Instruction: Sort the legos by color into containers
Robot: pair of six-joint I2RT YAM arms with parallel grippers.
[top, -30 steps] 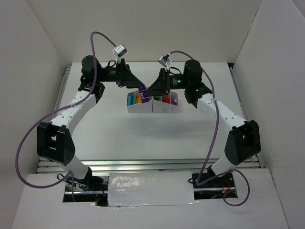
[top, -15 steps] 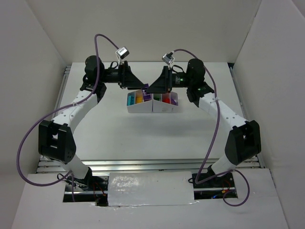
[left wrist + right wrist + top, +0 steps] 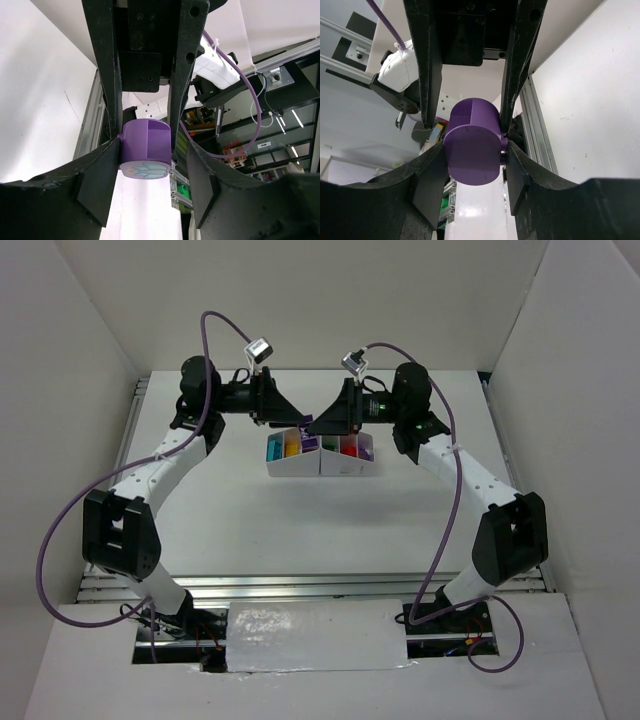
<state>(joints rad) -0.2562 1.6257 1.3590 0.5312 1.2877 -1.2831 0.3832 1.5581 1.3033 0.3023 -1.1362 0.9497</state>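
A purple lego (image 3: pixel 307 423) hangs between my two grippers, just above the far edge of the white tray (image 3: pixel 320 468). My right gripper (image 3: pixel 316 423) is shut on it; in the right wrist view both pads press the round purple piece (image 3: pixel 472 155). My left gripper (image 3: pixel 297 420) faces it and stands open around the same piece (image 3: pixel 145 150): its left pad touches the piece and there is a gap at the right pad (image 3: pixel 200 175). The tray's compartments hold sorted legos: light blue (image 3: pixel 274 447), yellow (image 3: pixel 291 447), green (image 3: pixel 328 448) and red (image 3: pixel 348 448).
White walls enclose the table on the left, right and back. Metal rails (image 3: pixel 135 405) run along the table's sides and near edge. Both arms' purple cables (image 3: pixel 215 320) loop above the wrists.
Both grippers have stayed at about the same height with the purple lego between them. In the last half second almost nothing has moved.
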